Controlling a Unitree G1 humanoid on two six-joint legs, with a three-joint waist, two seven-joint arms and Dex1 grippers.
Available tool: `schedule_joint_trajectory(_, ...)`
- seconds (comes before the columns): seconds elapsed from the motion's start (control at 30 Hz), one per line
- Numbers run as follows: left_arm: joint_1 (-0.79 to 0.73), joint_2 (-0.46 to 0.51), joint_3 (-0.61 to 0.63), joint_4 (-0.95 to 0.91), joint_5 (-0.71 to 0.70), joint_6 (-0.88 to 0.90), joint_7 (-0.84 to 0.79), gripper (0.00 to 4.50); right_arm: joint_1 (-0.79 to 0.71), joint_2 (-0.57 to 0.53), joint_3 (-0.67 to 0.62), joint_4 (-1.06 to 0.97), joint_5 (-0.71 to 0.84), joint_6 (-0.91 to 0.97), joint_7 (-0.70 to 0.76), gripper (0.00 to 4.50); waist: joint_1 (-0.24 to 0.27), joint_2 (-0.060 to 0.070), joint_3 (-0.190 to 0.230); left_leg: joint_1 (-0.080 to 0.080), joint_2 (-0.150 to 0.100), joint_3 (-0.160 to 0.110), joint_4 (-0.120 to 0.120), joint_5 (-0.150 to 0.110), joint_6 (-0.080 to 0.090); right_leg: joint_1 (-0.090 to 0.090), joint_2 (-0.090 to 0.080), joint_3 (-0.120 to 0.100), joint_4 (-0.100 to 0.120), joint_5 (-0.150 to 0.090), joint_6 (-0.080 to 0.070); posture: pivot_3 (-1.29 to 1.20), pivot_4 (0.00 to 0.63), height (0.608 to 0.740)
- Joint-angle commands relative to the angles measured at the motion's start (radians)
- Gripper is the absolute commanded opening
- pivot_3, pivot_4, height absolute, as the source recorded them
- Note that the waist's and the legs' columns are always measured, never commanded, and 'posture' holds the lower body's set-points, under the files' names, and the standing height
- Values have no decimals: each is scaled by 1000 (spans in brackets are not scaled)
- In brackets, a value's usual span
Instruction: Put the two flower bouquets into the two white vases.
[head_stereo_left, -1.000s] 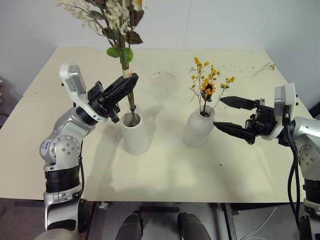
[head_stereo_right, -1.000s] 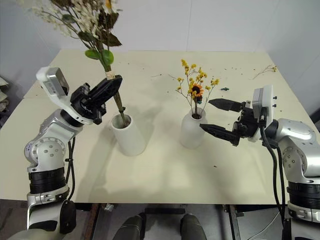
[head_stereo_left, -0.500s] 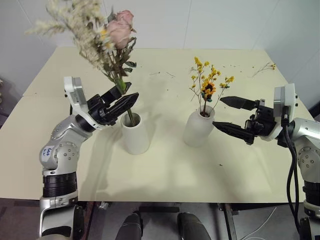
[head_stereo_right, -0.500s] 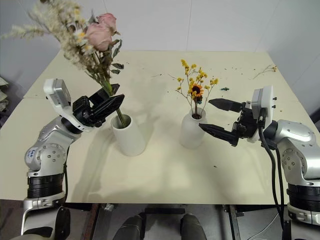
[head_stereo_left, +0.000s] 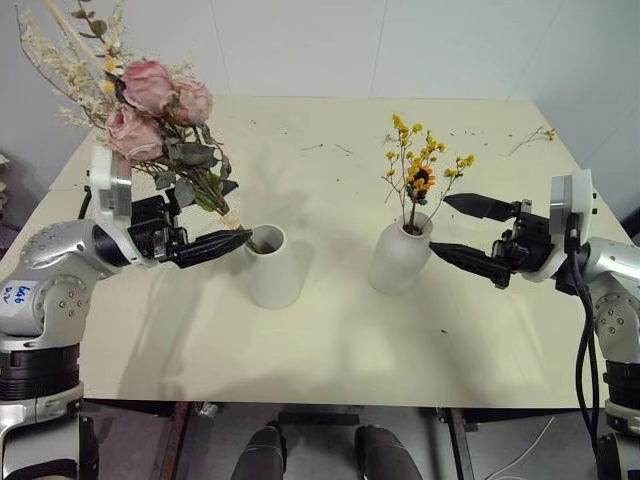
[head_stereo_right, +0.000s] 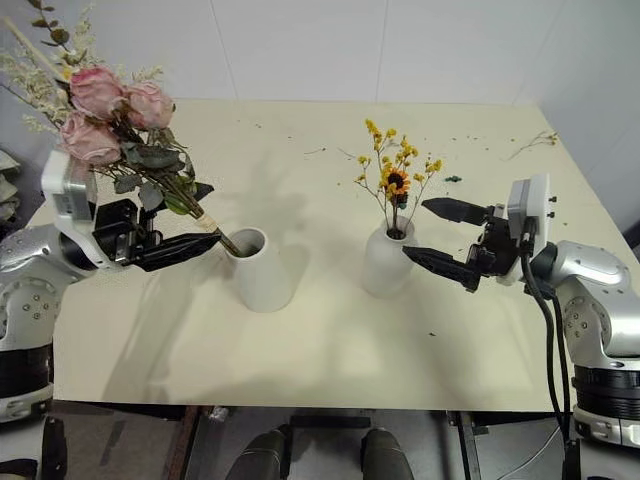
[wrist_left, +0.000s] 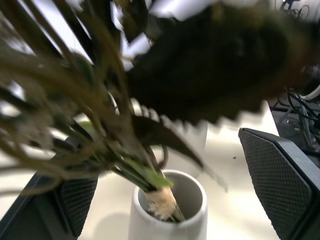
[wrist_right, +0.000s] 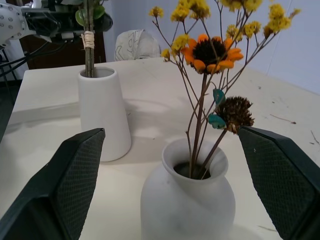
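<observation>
Rose bunch (head_stereo_left: 160, 110) has its stem ends in the wide vase (head_stereo_left: 272, 268) but isn't upright: long axis runs low from the vase mouth up and out toward the robot's left, heads hanging past the rim. Left gripper (head_stereo_left: 215, 243) sits right beside the vase on that same side, jaws wide, stems passing just above them; left wrist view shows the tied stem end inside the rim and nothing pinched. Left arm is the nearer one if the bunch needs righting.

Yellow bunch (head_stereo_left: 420, 170) stands nearly vertical in the narrow-necked vase (head_stereo_left: 398, 258), thin brown stems, small orange-yellow heads. Right gripper (head_stereo_left: 470, 232) is just beside that vase, jaws wide, holding nothing.

Both vases are mid tabletop (head_stereo_left: 330, 350), well apart. Looks basically done; the roses' lean could tip that vase.
</observation>
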Motion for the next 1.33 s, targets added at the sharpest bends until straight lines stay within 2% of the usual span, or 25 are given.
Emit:
schedule_joint_trajectory(0.03, -38, -42, -44, -4, 31, -46, -11, 4488, -7, -19, -40, -6, -6, -37, 10, 4500, 1, 0, 0, 0, 0, 0, 0, 0, 0, 0, 0, 0, 0, 0, 0, 0, 150, 740)
schedule_joint_trajectory(0.17, -101, -118, -145, 66, 79, -72, -65, 4488, 3, -14, -50, -64, 5, -18, -36, 4500, 1, 0, 0, 0, 0, 0, -1, 0, 0, 0, 0, 0, -1, 0, 0, 0, 150, 740)
schedule_joint_trajectory(0.27, -117, -141, -181, 80, 115, -95, -81, 4488, 28, -22, -63, -61, -1, -28, -35, 4500, -2, 0, 0, 0, 0, 0, -1, 0, 0, 0, 0, 0, -1, 0, 0, 0, 150, 740)
schedule_joint_trajectory(0.4, -90, -52, -153, 160, 179, -164, -152, 4488, 71, -31, -98, -106, 17, -16, -50, 4500, -7, 0, 0, 0, 1, 0, -2, -1, 1, -1, 1, 0, -2, 0, 0, 0, 150, 740)
schedule_joint_trajectory(0.5, -75, 43, -100, 223, 182, -174, -208, 4488, 108, -59, -131, -114, 22, -10, -33, 4500, -8, 0, 0, 0, 1, 0, -3, -1, 1, -1, 1, 0, -2, 0, 0, 0, 150, 740)
schedule_joint_trajectory(0.67, -94, 149, -74, 276, 164, -138, -307, 4488, 138, -126, -148, -88, 5, -19, 29, 4500, -1, 0, 0, 0, 0, 1, -3, -1, 2, 0, 0, 0, -3, 0, 0, 0, 150, 740)
schedule_joint_trajectory(0.87, -88, 198, -54, 265, 160, -78, -330, 4488, 135, -200, -152, -20, -31, -7, 47, 4500, -1, 0, 0, 0, 1, 1, -2, -1, 2, 0, 0, -1, -3, 0, 0, 0, 150, 740)
schedule_joint_trajectory(1.1, -12, 218, -4, 278, 165, -77, -327, 4488, 151, -214, -175, 28, -56, -73, 107, 4500, -8, 1, 0, 0, 1, 1, -4, -1, 2, -1, 1, 0, -3, 0, -1, 0, 150, 740)
schedule_joint_trajectory(1.23, 22, 168, 20, 258, 181, -159, -280, 4488, 176, -223, -193, 69, -90, -119, 122, 4500, -2, 1, 0, 0, 1, 1, -3, -1, 2, -1, 0, 0, -3, -1, -1, 0, 150, 740)
schedule_joint_trajectory(1.33, 21, 169, 17, 277, 194, -193, -284, 4488, 164, -229, -192, 95, -100, -127, 130, 4500, 0, 1, 0, 0, 1, 1, -2, -1, 2, 0, 0, 0, -2, 0, -1, 0, 150, 740)
